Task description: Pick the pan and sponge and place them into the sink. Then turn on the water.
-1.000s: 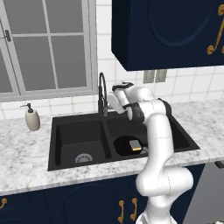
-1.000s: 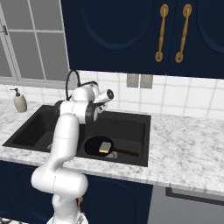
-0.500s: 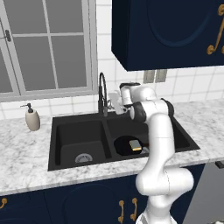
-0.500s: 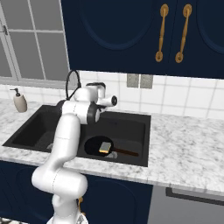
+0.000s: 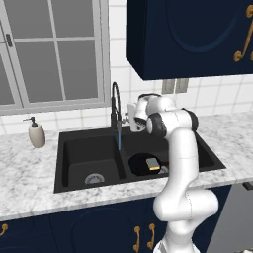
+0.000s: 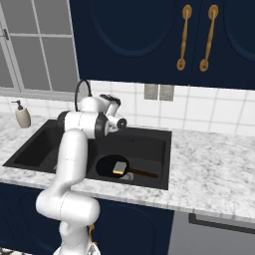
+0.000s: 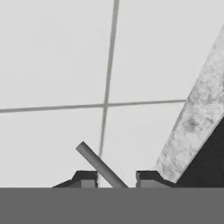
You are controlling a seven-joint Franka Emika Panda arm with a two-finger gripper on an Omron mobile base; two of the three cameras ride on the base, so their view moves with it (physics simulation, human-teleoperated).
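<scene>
The faucet point(image 5: 116, 106) is the landmark here: a tall black arched spring-neck rising from the back rim of the sink point(image 5: 89, 184), roughly over the divider between the two basins. A thin blue stream of water point(image 5: 118, 141) falls straight down from its spout, so by my reading the last step of the task is already taking effect.

The pincer point(image 5: 129, 117) sits just to the right of the faucet's neck, up at the level of its base, pointing at the tiled back wall. In the hand view a slim grey lever point(image 7: 101, 165) runs diagonally up and to the left from between the two fingertips point(image 7: 87, 178), which stand narrow and close on either side of it; whether they actually clamp it or only bracket it I cannot tell. That rod's long axis lies slantwise across the gap, so any further push would go sideways against it, not along it.

The pan point(image 5: 144, 164) lies flat on the floor of the basin to the right of the faucet, below and in front of the pincer, its handle point(image 6: 144, 173) pointing away from the faucet. The sponge point(image 5: 154, 164) rests inside the pan, grey-blue side up.

A beige soap dispenser point(image 5: 36, 134) stands on the desk point(image 5: 29, 173), well to the left of the faucet.
</scene>
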